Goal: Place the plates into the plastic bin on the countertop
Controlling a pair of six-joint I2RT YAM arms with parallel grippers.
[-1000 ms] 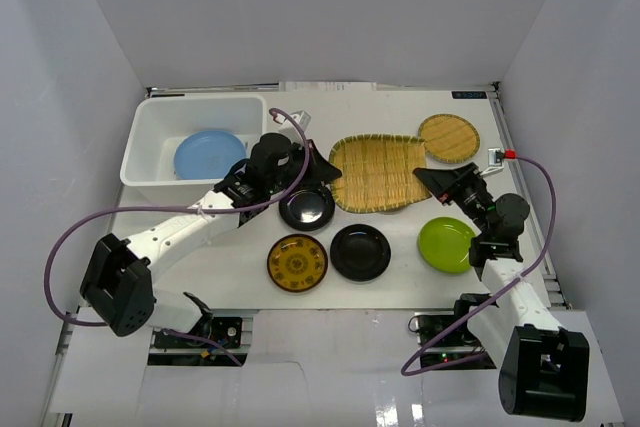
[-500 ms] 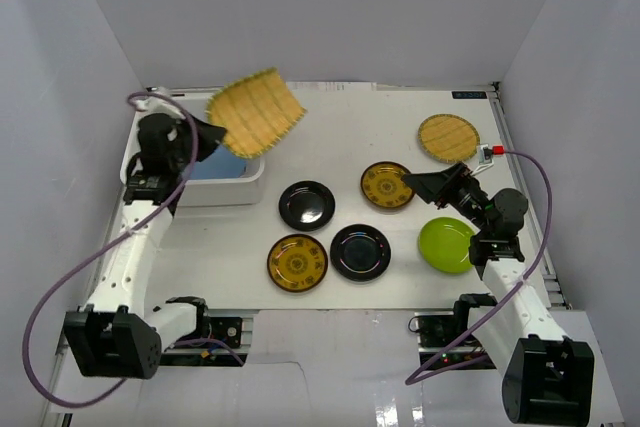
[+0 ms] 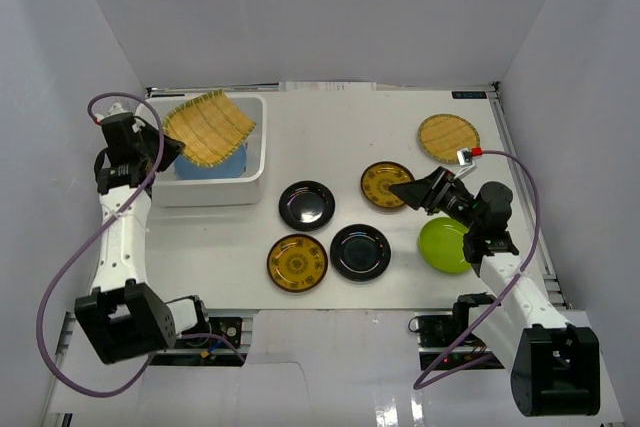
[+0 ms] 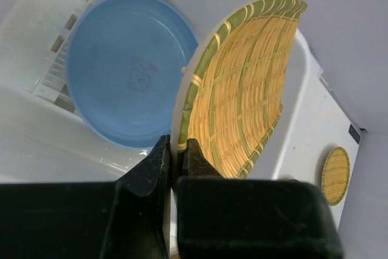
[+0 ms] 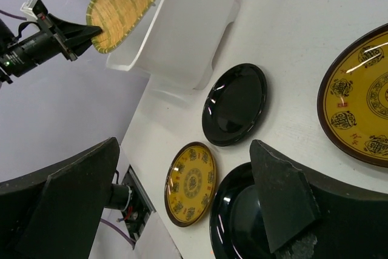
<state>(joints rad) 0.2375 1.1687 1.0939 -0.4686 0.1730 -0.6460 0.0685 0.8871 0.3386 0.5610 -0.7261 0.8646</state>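
The left gripper [image 4: 176, 151] is pinched narrow on the rim of the large woven tray [image 3: 208, 127], holding it tilted over the plastic bin [image 3: 255, 137] at the far left corner of the countertop [image 3: 330, 132]. The light blue plate [image 4: 121, 68] lies flat inside the bin. Whether the tray's lower edge touches that plate or the bin wall is hard to tell. The step in hand looks like setting this tray down; the next move probably calls for lowering and levelling it before letting go. The right gripper [image 3: 400, 190] stands wide and empty just beside a gold-patterned plate [image 3: 380, 182] towards the right edge, likely the next pick. The lime green plate [image 3: 443, 244] sits near the right edge.
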